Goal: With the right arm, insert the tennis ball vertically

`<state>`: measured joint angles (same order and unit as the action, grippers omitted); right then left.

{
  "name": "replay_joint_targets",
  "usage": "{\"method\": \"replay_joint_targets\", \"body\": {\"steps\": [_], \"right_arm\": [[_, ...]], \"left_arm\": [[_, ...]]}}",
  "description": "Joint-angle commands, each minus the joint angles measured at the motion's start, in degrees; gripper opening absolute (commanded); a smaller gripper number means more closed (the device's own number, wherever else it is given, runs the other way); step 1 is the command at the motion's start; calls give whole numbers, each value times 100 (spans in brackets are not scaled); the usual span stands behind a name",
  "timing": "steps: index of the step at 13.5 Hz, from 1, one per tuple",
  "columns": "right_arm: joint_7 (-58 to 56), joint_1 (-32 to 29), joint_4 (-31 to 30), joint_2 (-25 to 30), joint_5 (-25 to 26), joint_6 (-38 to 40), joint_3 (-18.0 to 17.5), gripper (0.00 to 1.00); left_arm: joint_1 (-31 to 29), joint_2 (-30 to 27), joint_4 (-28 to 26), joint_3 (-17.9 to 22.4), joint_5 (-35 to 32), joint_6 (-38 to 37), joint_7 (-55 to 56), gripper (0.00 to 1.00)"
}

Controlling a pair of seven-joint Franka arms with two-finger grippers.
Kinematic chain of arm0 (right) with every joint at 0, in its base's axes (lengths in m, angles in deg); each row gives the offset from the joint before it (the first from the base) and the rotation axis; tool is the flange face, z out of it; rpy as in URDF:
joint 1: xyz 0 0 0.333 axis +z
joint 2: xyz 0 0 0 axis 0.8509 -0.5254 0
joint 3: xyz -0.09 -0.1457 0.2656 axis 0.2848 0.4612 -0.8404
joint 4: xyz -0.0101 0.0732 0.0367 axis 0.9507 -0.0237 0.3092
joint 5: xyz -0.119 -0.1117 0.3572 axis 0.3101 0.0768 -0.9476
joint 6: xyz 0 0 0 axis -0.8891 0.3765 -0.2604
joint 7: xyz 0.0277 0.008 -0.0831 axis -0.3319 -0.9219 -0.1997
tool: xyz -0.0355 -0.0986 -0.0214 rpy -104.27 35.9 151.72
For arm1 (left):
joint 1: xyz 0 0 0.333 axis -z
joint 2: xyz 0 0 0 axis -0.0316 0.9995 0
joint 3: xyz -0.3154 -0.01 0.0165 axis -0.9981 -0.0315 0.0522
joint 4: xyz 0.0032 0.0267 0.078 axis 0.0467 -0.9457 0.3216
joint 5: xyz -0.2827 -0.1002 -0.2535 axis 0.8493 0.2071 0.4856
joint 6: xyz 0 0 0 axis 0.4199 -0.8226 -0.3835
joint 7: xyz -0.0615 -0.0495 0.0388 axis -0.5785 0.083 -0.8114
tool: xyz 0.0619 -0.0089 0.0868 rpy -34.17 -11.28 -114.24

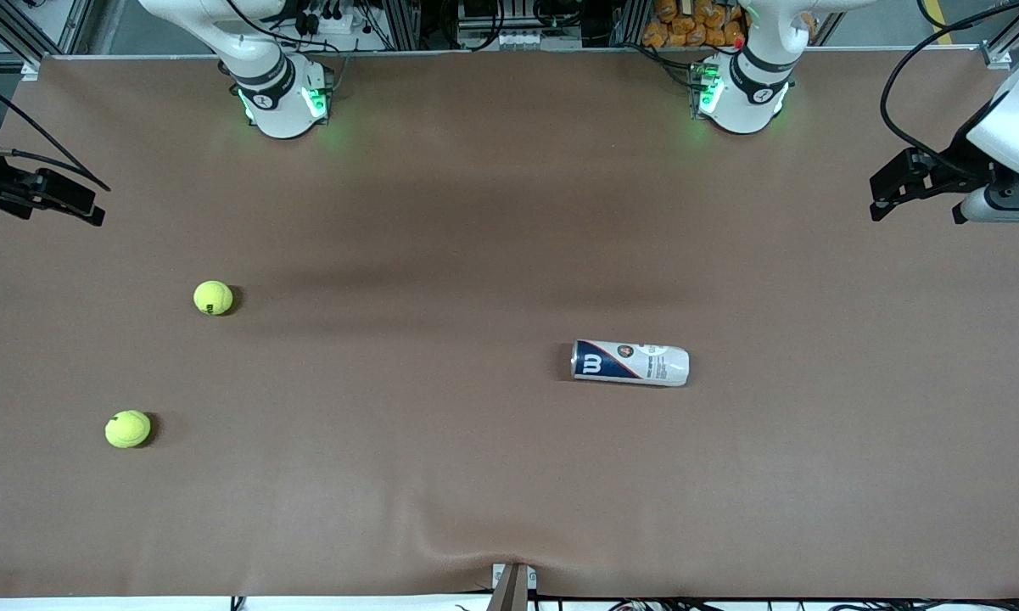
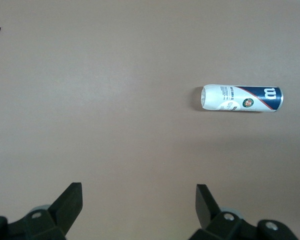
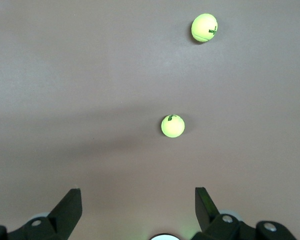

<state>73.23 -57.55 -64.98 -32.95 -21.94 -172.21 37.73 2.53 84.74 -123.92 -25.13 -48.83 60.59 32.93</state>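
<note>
Two yellow-green tennis balls lie toward the right arm's end of the table. One ball is farther from the front camera than the other ball. A white and blue ball can lies on its side nearer the left arm's end. My right gripper hangs open and empty, high over the table top at its own end. My left gripper is likewise open and empty, high over the table top at its end.
Brown cloth covers the table, with a wrinkle by a clamp at the front edge. The right arm's base and the left arm's base stand along the back edge. Cables trail from both wrists.
</note>
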Motion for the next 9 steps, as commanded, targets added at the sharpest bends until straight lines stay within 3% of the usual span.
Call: {"method": "replay_joint_targets", "body": {"steps": [1,5,9], "right_arm": [[-45,-119,-20,31,33,-5,-93,100],[-36,-119,-11,31,59,21,-93,100],[-45,-110,-2,4,68,74,-93,100]], "left_arm": [[-10,68,184,-8,-45,-148,-33,100],[-63,112,96,-8,104,-157,-68,100],[25,655,70,-16,8,-175,-121,100]]}}
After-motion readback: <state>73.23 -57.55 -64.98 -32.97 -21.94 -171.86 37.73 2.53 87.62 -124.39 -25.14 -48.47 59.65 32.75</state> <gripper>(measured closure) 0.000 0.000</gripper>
